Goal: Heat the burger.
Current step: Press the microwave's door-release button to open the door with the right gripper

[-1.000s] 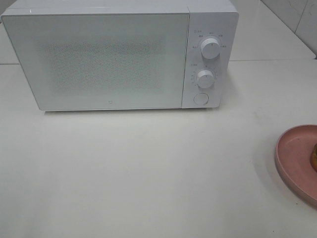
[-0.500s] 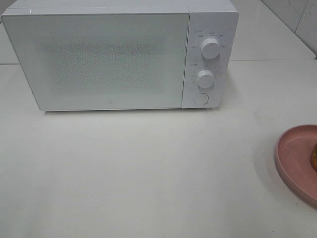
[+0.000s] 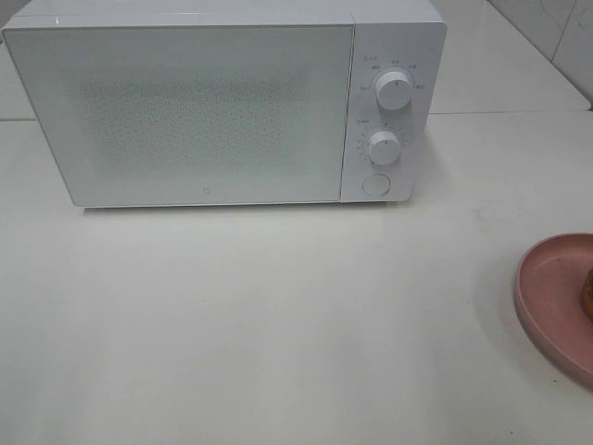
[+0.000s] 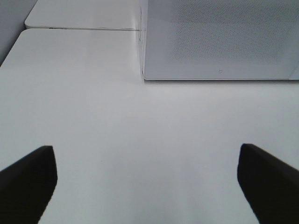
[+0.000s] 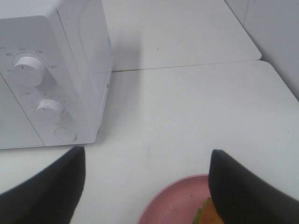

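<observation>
Sitting at the right edge of the exterior high frame, the burger (image 3: pixel 587 291) rests on a pink plate (image 3: pixel 548 297) on the white tabletop (image 3: pixel 278 324); only a sliver of it shows there. A white microwave (image 3: pixel 185 102) fills the upper left and centre, door shut, with an upper knob (image 3: pixel 393 93), a lower knob (image 3: pixel 384 146) and a round button (image 3: pixel 375 184) on its right panel. The left hand (image 4: pixel 145 148) is released, fingers wide apart over the tabletop before the microwave, grasping nothing. The right hand (image 5: pixel 147 151) is likewise released; plate and burger show between its fingers.
</observation>
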Controlling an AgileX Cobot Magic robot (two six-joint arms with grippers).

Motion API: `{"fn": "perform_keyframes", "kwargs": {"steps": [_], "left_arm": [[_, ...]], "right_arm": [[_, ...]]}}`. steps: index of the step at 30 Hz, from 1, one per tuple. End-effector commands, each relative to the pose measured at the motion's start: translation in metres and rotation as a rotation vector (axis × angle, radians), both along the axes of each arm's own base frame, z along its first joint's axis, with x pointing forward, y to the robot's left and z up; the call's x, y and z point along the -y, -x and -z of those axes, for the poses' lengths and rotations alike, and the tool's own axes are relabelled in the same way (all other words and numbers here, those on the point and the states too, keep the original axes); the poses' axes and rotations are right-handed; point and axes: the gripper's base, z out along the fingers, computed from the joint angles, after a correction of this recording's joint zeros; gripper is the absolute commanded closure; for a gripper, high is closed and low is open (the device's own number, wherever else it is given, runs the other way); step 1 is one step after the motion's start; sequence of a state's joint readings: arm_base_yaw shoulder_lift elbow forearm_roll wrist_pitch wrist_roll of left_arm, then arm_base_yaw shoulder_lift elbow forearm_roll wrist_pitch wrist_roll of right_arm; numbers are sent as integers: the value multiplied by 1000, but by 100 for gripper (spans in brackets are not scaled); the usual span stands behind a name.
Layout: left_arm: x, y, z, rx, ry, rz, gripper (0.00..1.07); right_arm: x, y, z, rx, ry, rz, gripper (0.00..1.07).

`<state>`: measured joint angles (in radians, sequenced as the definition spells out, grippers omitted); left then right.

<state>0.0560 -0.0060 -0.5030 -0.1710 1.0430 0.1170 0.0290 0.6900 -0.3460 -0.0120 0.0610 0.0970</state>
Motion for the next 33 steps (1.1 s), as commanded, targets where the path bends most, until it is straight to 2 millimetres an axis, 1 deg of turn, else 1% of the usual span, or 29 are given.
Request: {"fn": "perform_keyframes", "kwargs": {"steps": [1,2,4,5,6,7,9,10,12,13,14,16,17,22,24,25,27,29,30,31,33], "left_arm": [[0,3,0,26,1,9,9],[0,3,0,26,1,9,9],[0,3,0,26,1,9,9],[0,3,0,26,1,9,9],[0,3,0,26,1,9,9],[0,3,0,26,1,9,9],[0,3,0,26,1,9,9],[0,3,0,26,1,9,9],[0,3,0,26,1,9,9],[0,3,0,26,1,9,9],[0,3,0,26,1,9,9],[0,3,0,26,1,9,9],[0,3,0,26,1,9,9],[0,3,0,26,1,9,9],[0,3,0,26,1,9,9],[0,3,0,26,1,9,9],[0,3,0,26,1,9,9],[0,3,0,26,1,9,9],[0,3,0,26,1,9,9],[0,3,0,26,1,9,9],[0,3,0,26,1,9,9]], "right_arm": [[1,-7,7,30,3,4,38],[1,-7,7,30,3,4,38],[0,-15,10,41,3,2,38],[0,-15,10,41,3,2,38],[0,-22,11,63,2,1,38],[0,-22,11,63,2,1,38],[0,-33,12,109,0,-1,38],[0,-33,12,109,0,-1,38],[-1,-42,15,139,5,-5,38],[-1,-42,15,139,5,-5,38],[-1,-48,19,141,32,-16,38],[-1,-50,22,141,47,-22,38],[-2,-54,27,151,81,-37,38],[-2,-59,36,175,95,-40,38],[-3,-60,47,195,98,-31,38],[-3,-60,47,195,98,-31,38],[-10,-62,54,217,130,-41,38],[-14,-63,57,212,148,-47,38],[-22,-65,62,202,193,-64,38],[-22,-65,62,202,193,-64,38],[-33,-67,68,210,225,-71,38]]}}
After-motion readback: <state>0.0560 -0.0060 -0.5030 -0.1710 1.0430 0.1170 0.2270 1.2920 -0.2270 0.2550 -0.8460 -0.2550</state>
